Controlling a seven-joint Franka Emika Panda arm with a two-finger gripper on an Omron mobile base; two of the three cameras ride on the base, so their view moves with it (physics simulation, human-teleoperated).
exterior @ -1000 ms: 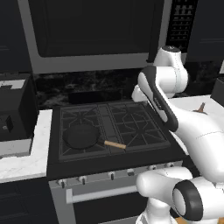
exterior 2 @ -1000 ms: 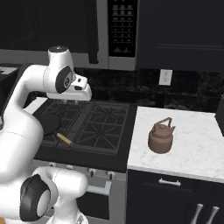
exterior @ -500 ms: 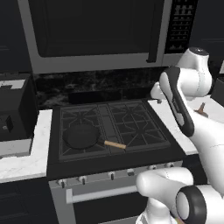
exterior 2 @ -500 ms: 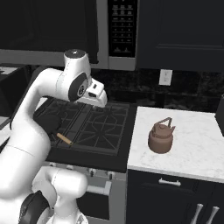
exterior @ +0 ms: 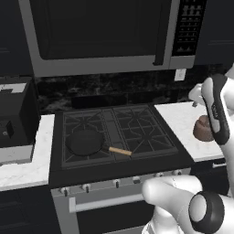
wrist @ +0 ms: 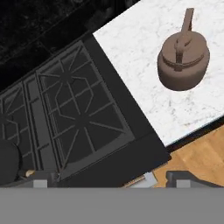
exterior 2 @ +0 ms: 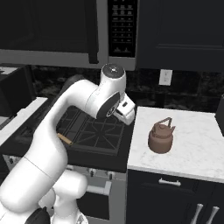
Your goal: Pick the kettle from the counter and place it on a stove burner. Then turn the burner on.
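The copper-brown kettle [exterior 2: 161, 136] stands upright on the white marble counter [exterior 2: 192, 144] just right of the stove, handle arched up. In the left base view my forearm partly covers the kettle [exterior: 203, 129]. My gripper [exterior 2: 127, 114] hovers above the cooktop's right edge, left of the kettle and apart from it. In the hand view the gripper [wrist: 111, 180] is open with nothing between its widely spread tips, and the kettle [wrist: 182, 57] lies at the upper right. The right-hand burner grate [wrist: 83, 109] is bare.
A black frying pan [exterior: 85, 142] with a wooden handle sits on the front left burner. Knobs [exterior: 116, 183] line the stove's front. A microwave [exterior: 100, 36] hangs above, and a dark appliance [exterior: 16, 114] stands on the left slab.
My arm has swung right, carrying the hand from above the stove's middle to its right edge, closer to the kettle. The kettle and pan have not moved.
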